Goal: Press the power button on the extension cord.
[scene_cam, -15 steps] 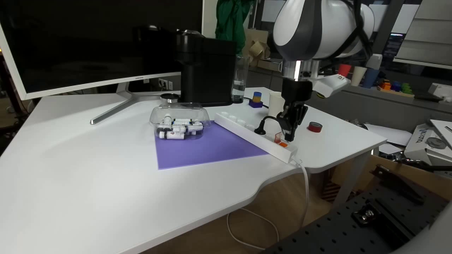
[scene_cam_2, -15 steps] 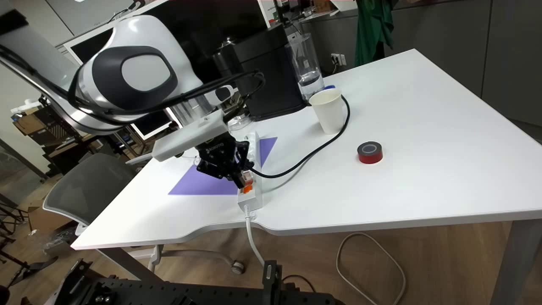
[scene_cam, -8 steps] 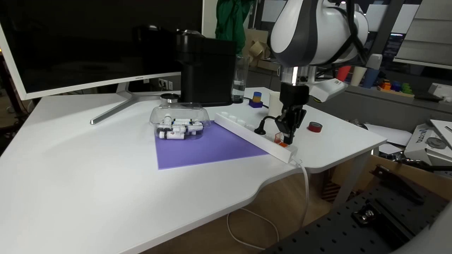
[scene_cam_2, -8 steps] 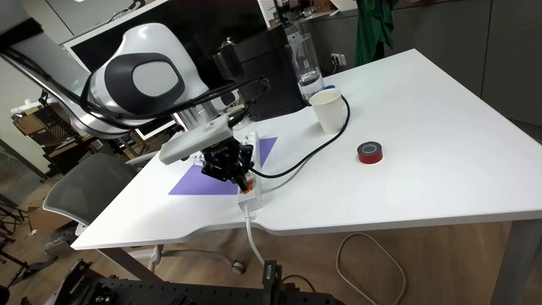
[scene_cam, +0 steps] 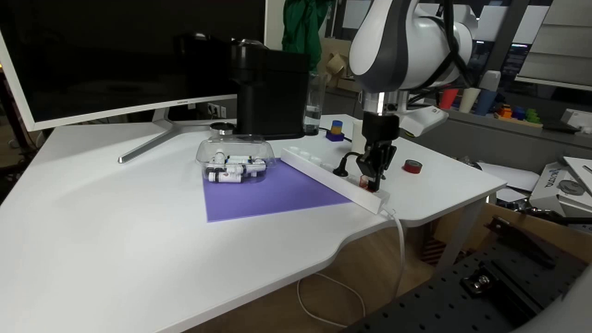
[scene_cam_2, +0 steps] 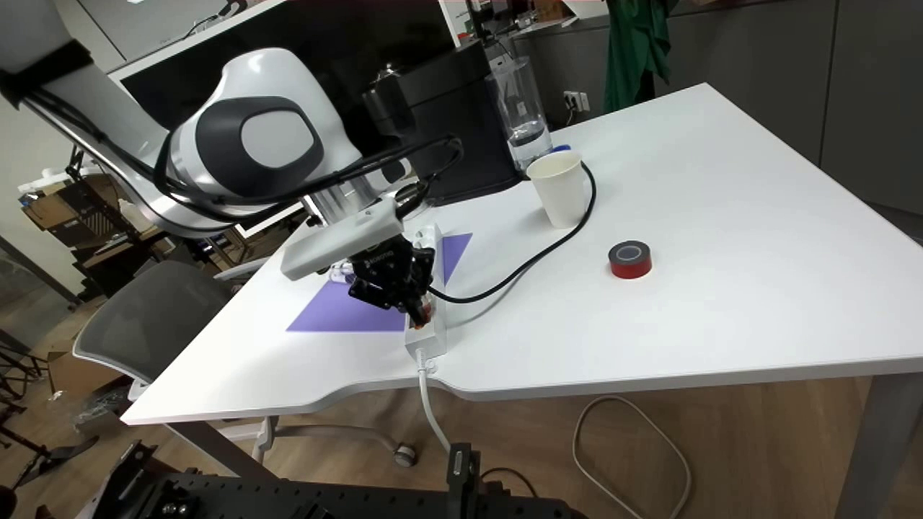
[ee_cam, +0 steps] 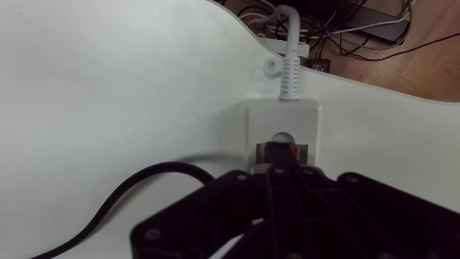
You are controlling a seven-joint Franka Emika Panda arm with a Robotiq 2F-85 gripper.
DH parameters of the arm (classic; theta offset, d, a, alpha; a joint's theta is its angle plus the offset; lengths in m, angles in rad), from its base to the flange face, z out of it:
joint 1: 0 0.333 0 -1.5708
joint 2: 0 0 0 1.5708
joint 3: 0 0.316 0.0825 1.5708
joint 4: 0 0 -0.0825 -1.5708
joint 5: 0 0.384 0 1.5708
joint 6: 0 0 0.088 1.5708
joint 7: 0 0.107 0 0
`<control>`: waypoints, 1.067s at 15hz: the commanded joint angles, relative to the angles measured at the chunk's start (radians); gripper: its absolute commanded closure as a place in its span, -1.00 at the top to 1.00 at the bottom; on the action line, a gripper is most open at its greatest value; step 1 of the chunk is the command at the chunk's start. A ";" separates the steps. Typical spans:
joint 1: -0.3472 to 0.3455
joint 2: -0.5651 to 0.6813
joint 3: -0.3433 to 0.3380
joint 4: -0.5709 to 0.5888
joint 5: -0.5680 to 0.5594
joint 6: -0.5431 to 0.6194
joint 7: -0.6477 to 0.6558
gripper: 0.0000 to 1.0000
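Just below the middle of the wrist view, the hand (ee_cam: 280,146), closed on nothing, points at the extension cord (ee_cam: 267,120) and hides most of the red power button (ee_cam: 294,150); contact seems likely, but pressing cannot be confirmed. An off-centre push could slip off without switching, and sideways force could skid the extension cord along the bench (ee_cam: 125,82).

Right of centre in an exterior view, a tinted flap (scene_cam: 364,181) beside the tip could snag it; left of centre, a clear box (scene_cam: 254,148) contains white tubes (scene_cam: 225,177).

Upper centre in an exterior view, a tall vessel (scene_cam_2: 516,94) holds clear liquid (scene_cam_2: 531,137), above a paper cup (scene_cam_2: 559,193).
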 commanded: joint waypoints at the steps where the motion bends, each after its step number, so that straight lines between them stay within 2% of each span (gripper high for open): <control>1: -0.004 0.025 0.010 0.028 -0.012 0.002 0.031 -1.00; 8: -0.013 0.060 0.017 0.040 0.000 -0.002 0.030 -1.00; 16: -0.088 0.107 0.074 0.046 0.108 0.001 -0.005 -1.00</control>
